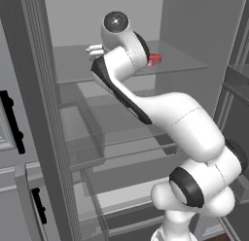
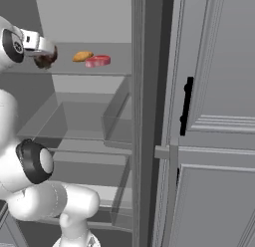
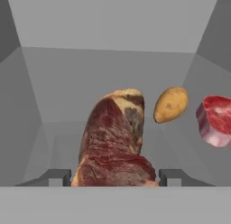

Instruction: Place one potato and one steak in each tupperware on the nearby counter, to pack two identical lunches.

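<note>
Tool (image 3: 115, 175) is clamped on the dark brown steak (image 3: 115, 142) at the fridge shelf (image 2: 94, 69) (upper level). Just beyond lie one potato (image 3: 170, 104) and the red steak slab (image 3: 216, 120). Step: retrieval; next, withdraw clear and carry to a tupperware.

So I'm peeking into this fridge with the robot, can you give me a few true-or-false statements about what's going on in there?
1. The tool has a dark brown steak between its fingers. True.
2. A potato lies on the upper shelf. True.
3. The red steak sits inside a grey tray. False: it lies bare on the shelf beside the potato.
4. The potato is to the right of the red steak in the right base view. False: it is to its left.
5. The fridge door is shut. False: the arm reaches in.
</note>
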Robot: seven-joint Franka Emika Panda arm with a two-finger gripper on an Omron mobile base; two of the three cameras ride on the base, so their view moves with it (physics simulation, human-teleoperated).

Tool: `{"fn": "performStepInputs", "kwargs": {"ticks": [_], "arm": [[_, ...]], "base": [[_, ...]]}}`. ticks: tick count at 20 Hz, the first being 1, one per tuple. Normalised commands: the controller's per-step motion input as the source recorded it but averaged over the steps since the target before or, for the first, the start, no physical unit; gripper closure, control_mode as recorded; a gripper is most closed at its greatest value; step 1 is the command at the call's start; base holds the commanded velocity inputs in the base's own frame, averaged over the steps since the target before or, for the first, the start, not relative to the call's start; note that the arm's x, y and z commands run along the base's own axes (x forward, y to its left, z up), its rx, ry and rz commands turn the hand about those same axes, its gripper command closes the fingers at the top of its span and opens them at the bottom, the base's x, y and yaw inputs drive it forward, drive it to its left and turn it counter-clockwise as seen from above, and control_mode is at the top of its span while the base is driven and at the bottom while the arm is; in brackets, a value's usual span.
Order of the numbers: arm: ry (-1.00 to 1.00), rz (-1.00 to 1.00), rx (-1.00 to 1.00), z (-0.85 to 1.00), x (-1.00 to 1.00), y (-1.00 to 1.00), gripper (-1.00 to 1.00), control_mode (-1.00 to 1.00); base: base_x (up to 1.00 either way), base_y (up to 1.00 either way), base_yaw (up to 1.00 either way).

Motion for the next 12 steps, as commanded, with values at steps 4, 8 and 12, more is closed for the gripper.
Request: {"fn": "performStepInputs", "kwargs": {"ticks": [4, 8, 12], "arm": [[0.1, -0.04, 0.05, 0.0, -1.0, -0.29, 1.0, -1.0], [0.12, -0.04, 0.04, -0.04, -1.0, -0.34, 1.0, -1.0], [0.1, -0.03, 0.02, -0.21, -1.0, -0.33, 1.0, -1.0]], "base": [[0.0, 0.0, 0.0], [0.0, 0.0, 0.0], [0.0, 0.0, 0.0]]}}
